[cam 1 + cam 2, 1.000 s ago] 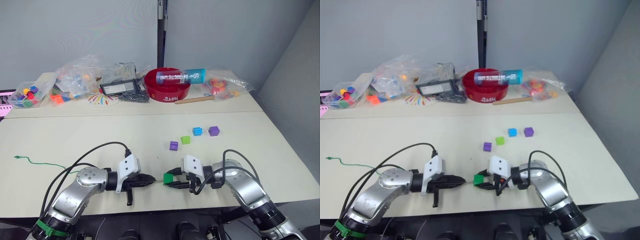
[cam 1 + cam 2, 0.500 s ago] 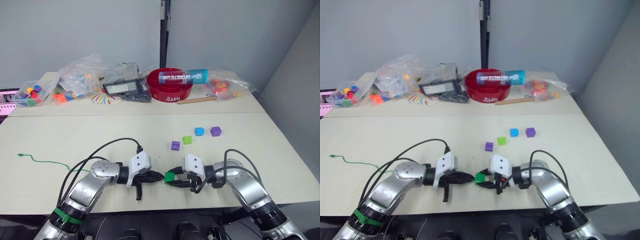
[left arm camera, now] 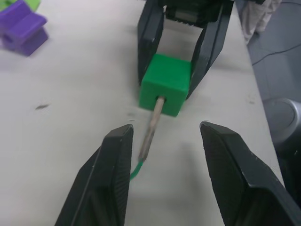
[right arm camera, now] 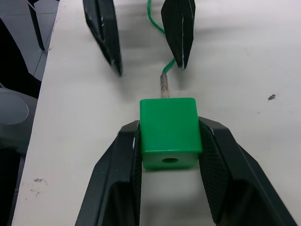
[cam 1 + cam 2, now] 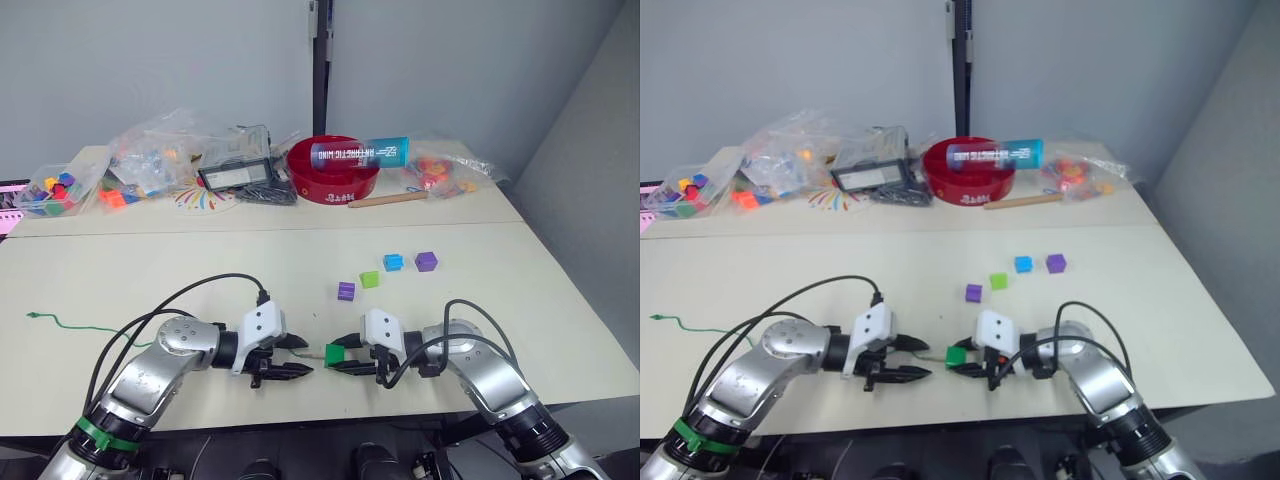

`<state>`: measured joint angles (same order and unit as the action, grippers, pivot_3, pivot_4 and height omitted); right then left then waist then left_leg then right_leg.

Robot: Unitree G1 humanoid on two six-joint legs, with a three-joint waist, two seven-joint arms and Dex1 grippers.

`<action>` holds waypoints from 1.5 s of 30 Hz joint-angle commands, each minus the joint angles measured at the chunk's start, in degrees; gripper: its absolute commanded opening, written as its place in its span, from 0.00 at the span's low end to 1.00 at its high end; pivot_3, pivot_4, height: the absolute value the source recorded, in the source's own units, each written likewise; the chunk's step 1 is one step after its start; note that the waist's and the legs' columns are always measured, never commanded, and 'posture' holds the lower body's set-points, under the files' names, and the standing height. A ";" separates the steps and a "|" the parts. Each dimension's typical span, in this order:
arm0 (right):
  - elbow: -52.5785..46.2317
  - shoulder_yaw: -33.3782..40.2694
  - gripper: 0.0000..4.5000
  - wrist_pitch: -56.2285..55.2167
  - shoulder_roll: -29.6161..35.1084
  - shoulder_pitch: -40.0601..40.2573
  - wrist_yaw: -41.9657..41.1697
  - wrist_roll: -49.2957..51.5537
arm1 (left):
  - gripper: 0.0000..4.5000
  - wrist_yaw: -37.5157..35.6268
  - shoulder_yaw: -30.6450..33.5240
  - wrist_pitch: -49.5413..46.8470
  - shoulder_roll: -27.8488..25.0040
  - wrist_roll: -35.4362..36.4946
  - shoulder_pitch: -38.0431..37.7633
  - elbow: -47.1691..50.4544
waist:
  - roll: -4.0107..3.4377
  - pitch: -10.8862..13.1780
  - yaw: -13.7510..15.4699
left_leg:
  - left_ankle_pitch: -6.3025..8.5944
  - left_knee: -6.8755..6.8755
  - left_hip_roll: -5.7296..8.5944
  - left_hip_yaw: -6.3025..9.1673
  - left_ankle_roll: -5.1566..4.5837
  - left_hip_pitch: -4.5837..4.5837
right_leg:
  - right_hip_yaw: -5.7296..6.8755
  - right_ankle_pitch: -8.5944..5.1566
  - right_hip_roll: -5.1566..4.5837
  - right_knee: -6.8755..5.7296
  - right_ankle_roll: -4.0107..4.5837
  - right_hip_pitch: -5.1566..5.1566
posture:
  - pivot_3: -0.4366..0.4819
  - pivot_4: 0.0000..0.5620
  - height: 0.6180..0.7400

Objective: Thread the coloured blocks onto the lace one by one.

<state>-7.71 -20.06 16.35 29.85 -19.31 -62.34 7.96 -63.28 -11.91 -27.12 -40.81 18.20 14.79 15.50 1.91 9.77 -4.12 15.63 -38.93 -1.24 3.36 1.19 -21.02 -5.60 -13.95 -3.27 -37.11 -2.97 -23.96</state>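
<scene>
The cream table (image 5: pixel 120 270) holds everything, and the dark green block (image 5: pixel 336 354) near its front edge is the spot to find things from.

The right gripper (image 5: pixel 345 357) comes at that block from the right, and its two black fingers are squeezed on the block's two sides, holding it a little above the table. The left gripper (image 5: pixel 290 357) sits just to the left of the block, and its fingers are spread apart with the lace loose between them.

The lace (image 5: pixel 80 324) is a thin green string. It runs from far to the left of the block, along the table, then passes under the left arm. Its pale stiff tip (image 3: pixel 153 127) is poked into the hole in the block's left face. In the right wrist view the hole on the near side looks dark, so the tip is probably not through yet.

Behind the block and a bit to the right sit a purple block (image 5: pixel 346 291), a lime green block (image 5: pixel 370 280), a light blue block (image 5: pixel 393 262) and another purple block (image 5: pixel 426 261).

The block looks hard, light and smooth, so it could slip or turn; hold it by two flat sides and keep the holes free. The string is floppy and cannot be pushed. Only the stiff tip can, so grab there, close to the block.
</scene>
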 commanded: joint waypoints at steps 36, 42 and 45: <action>-2.13 -0.33 0.26 2.41 1.13 2.49 3.22 -1.09 | 0.01 -1.93 -4.05 13.05 5.56 -6.59 1.27 -7.74 | 0.00 0.00 0.39 | 0.00 0.02 -0.01 -0.02 0.00 -0.03 | 0.00 0.00 0.01 0.03 0.01 0.00 | 0.48 0.27 1.00; -2.26 -0.52 0.26 2.58 1.03 2.19 3.31 -1.09 | 0.01 -1.66 -5.90 13.61 8.24 -7.55 3.77 -9.15 | 0.01 0.00 0.37 | 0.00 0.02 -0.01 -0.02 0.00 -0.05 | 0.00 0.00 0.01 0.04 0.01 -0.01 | 0.48 0.27 1.00; -2.25 -0.66 0.26 2.53 1.03 2.18 3.35 -1.15 | 0.01 -1.82 -7.26 12.92 9.65 -7.79 4.70 -9.63 | 0.00 0.00 0.39 | 0.00 0.02 -0.01 -0.02 0.00 -0.04 | 0.00 0.00 0.01 0.04 0.01 -0.01 | 0.48 0.27 1.00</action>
<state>-10.65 -19.78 17.97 30.66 -17.53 -59.97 8.04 -64.76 -17.70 -14.88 -32.38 10.03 18.41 5.19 1.91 9.76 -3.73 15.63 -38.91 -1.24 3.34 1.19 -21.07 -5.59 -13.95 -3.27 -37.07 -2.96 -23.96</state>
